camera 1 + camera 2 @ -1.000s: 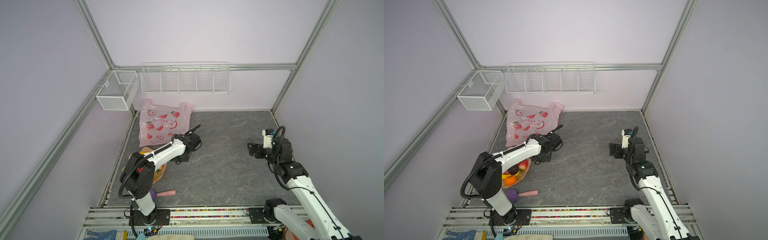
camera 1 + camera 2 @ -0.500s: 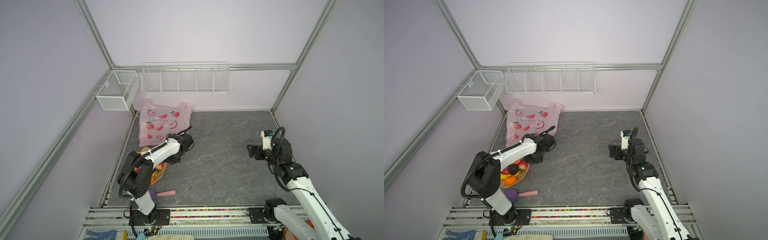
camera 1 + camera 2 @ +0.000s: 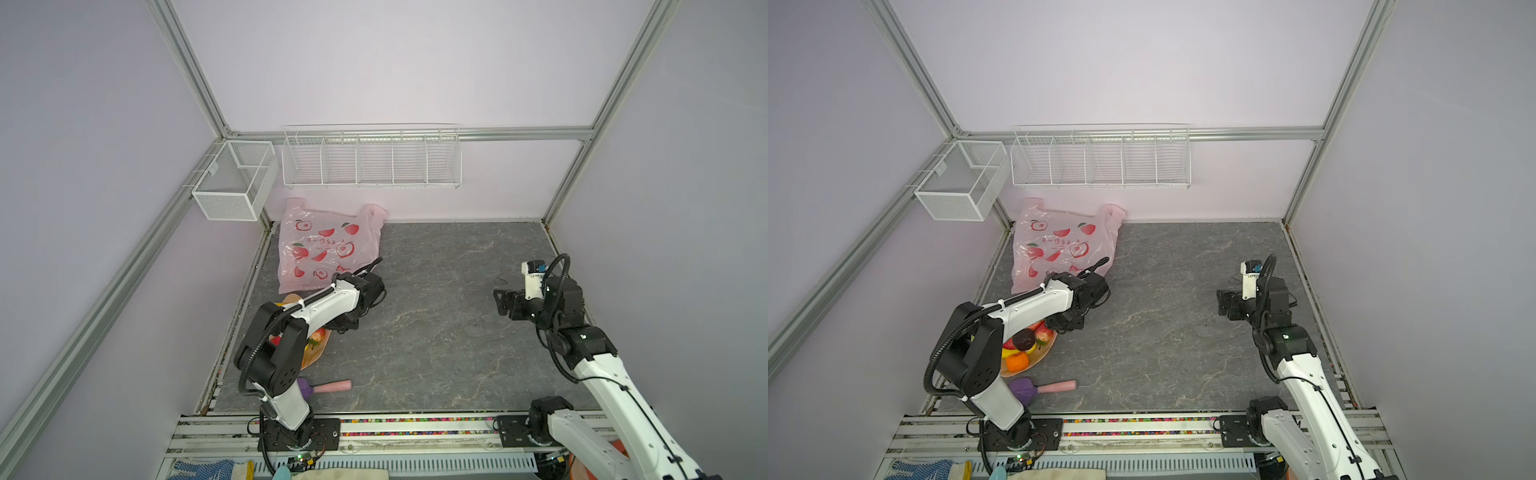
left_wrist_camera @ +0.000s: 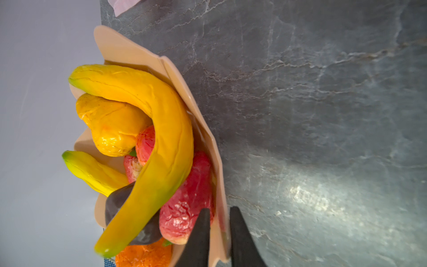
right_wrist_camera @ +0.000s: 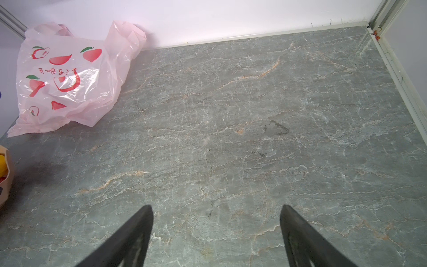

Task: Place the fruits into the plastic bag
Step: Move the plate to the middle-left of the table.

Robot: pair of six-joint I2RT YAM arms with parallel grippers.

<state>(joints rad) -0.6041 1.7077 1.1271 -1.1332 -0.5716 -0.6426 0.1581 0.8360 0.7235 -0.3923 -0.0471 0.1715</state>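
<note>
Pink and crinkly, the plastic bag [image 3: 328, 253] lay flat in the far left corner of the grey marbled table [image 3: 436, 332], with its handles up against the back wall. The fruits [image 4: 111, 124] were heaped in the peach dish [image 4: 129, 50], which sat by the left wall just on the near side of the bag. In the left wrist view I saw a long yellow banana [image 4: 166, 120] curving over the pile, a red strawberry [image 4: 184, 212] against the rim and an orange [image 4: 143, 255] at the edge of the picture. In a top view a dark purple fruit [image 3: 1023, 338] showed beside the arm. My left gripper [image 4: 219, 210] was down at the dish's table-side edge, jaws drawn narrow with the rim pinched between them, one finger inside by the strawberry and one outside. My right gripper [image 5: 216, 207] hung well apart over bare table on the right, jaws spread wide and holding nothing. A purple-headed brush [image 3: 1038, 388] lay near the front edge, just past the dish.
</note>
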